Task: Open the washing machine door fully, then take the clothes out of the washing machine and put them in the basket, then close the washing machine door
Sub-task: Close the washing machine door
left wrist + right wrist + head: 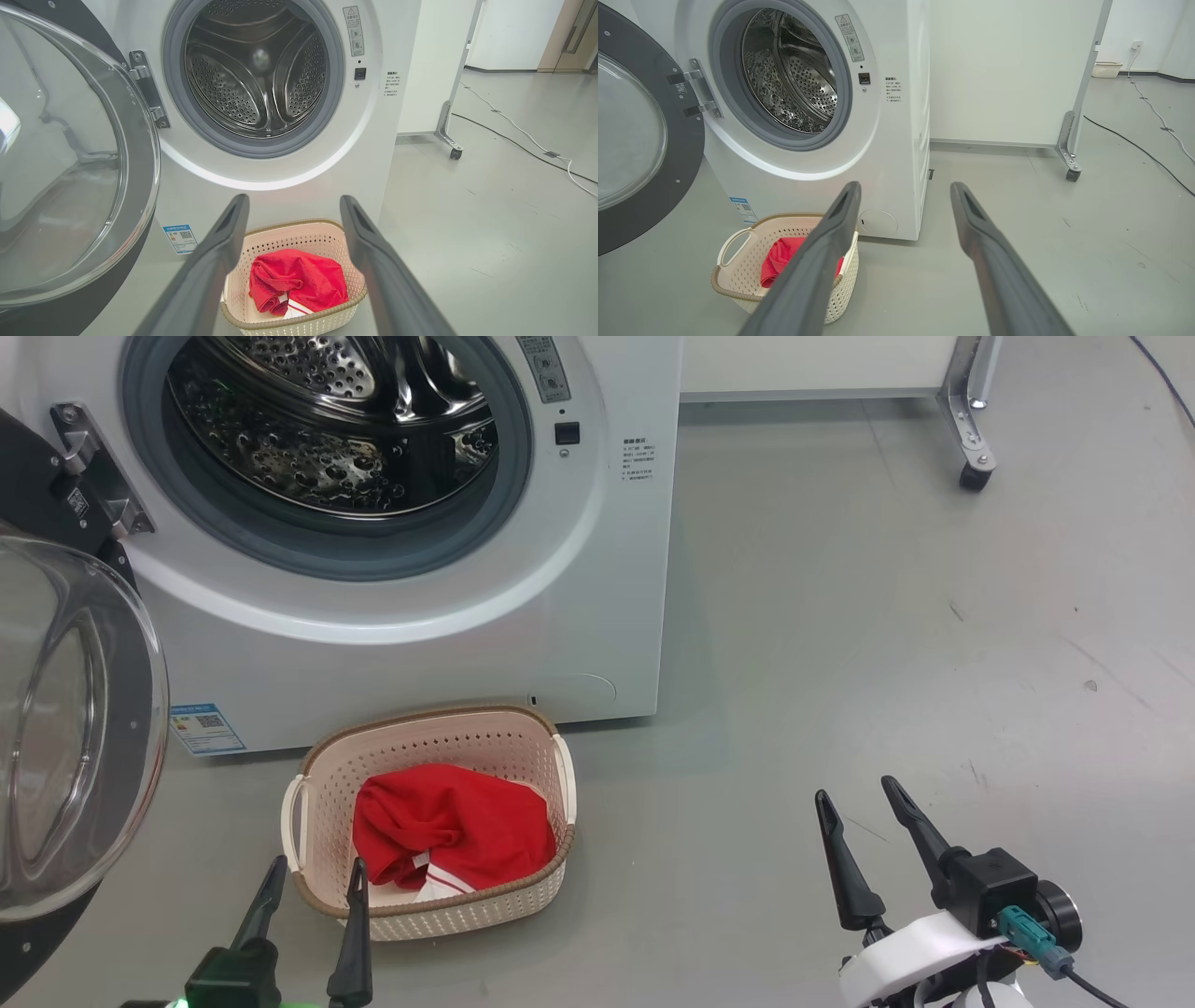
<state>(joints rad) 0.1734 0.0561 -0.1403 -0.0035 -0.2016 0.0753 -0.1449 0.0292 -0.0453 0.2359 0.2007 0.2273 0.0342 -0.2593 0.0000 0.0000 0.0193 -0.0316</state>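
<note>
Unloading apparently done, closing step next: washing machine (420, 644) ahead of both grippers, drum (327, 420) empty, washing machine door (75, 737) swung wide, up-left of left gripper (318, 864). Basket (429, 717) just ahead of left gripper, crumpled red, white-trimmed clothes (448, 826) inside. Left gripper and right gripper (855, 790) both spread, empty; next probably needs a push on the door to swing it shut.

Washing machine (420, 653): white; grey ring; shiny steel drum (317, 439) dotted with holes; blue label (207, 728).
Washing machine door (65, 737): glossy black rim, clear glass.
Basket (439, 747): cream, perforated pattern, brown woven-look rim, white handles.
Clothes (448, 831): bright red, white stripes.
Floor (887, 644): plain grey.
</note>
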